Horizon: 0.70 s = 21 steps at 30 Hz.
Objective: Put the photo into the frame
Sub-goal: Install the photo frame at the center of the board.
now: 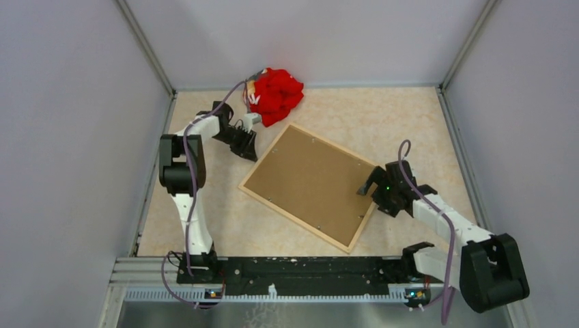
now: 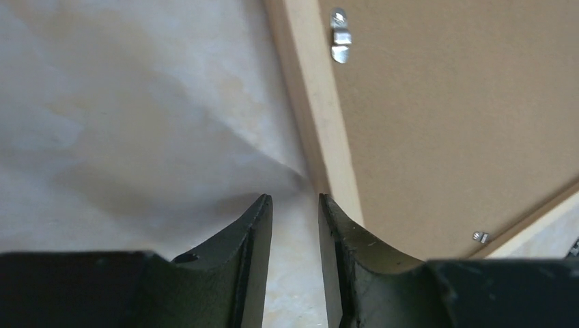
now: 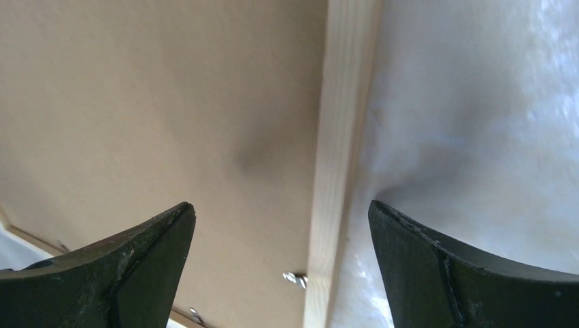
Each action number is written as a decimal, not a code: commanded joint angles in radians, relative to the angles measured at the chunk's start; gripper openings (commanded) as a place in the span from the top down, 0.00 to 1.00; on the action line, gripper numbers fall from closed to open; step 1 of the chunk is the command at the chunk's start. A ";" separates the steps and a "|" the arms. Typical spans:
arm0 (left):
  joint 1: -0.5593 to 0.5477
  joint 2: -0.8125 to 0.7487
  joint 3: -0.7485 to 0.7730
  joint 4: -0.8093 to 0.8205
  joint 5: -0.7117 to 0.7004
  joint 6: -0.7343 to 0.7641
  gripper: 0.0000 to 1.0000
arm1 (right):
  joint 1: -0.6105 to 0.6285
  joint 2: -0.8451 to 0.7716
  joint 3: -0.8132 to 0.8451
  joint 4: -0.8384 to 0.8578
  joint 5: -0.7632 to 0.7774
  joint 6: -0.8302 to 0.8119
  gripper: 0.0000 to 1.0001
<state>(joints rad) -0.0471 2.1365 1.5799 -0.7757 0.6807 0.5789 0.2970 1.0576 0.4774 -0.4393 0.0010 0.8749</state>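
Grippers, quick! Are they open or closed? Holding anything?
Left gripper: open a little, holding nothing.
Right gripper: wide open, holding nothing, over the frame edge.

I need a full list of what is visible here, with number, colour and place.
frame: one, pale wood, back side up, mid-table
backing board: one, brown, inside the frame
metal tabs: several, silver, along the board's edge
cloth: one, red, crumpled, far edge, left of centre
table: one, beige, under everything
arms: two, white and black, near edge
left pincer: one, black, slightly open, beside the frame's left edge
right pincer: one, black, wide open, over the frame's right edge
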 commanded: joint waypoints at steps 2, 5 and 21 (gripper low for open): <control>-0.021 -0.059 -0.156 -0.037 0.041 0.078 0.63 | -0.099 0.114 0.076 0.175 -0.072 -0.041 0.01; -0.057 -0.124 -0.241 -0.059 0.058 0.135 0.63 | -0.128 0.176 0.179 0.151 -0.061 -0.102 0.01; -0.026 -0.195 -0.240 -0.159 0.203 0.121 0.56 | -0.119 0.142 0.392 0.009 0.114 -0.160 0.01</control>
<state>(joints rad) -0.0837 1.9354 1.2774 -0.9176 0.7990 0.7227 0.1413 1.2495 0.8196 -0.4667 0.1314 0.6834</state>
